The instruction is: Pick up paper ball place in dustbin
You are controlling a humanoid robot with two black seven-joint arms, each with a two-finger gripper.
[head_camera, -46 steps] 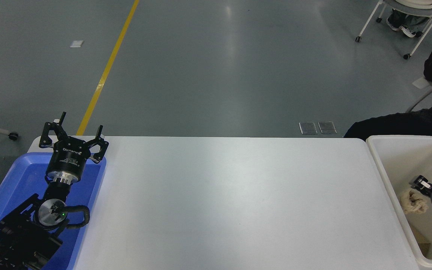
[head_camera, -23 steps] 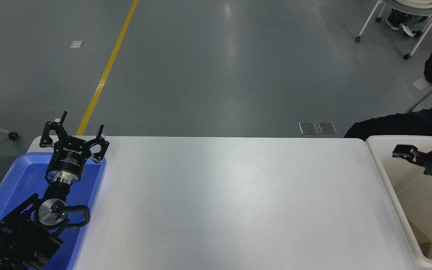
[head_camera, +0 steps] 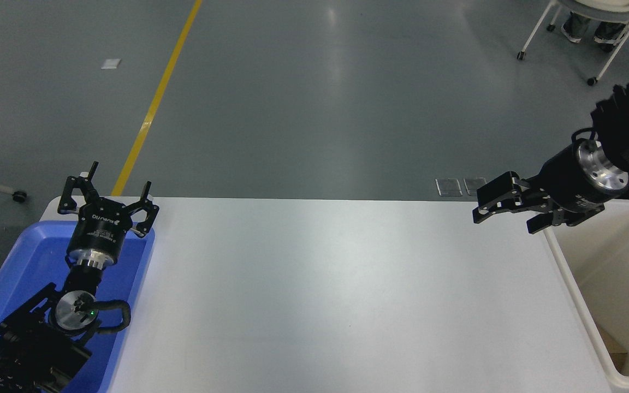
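floor (head_camera: 314, 98): grey, yellow line running up at the left, i see two small metal plates just past the table's far edge.
table (head_camera: 320, 295): white, fills the middle of my view.
dustbin (head_camera: 576, 284): off-white, at the table's right end, rim touching the table edge. brown scrap low inside against the near wall.
tray (head_camera: 14, 273): blue, shallow, at the table's left end.
left arm (head_camera: 36, 338): parked over the tray.
right arm (head_camera: 593, 174): comes in from the right edge, raised, pointing left across the bin's far left corner.
left gripper (head_camera: 108, 188): fingers spread, nothing between them.
right gripper (head_camera: 497, 204): over the table's far right corner, fingers apart, i see nothing held.
paper ball: can't see it anywhere from here; can't tell if it's in the bin.
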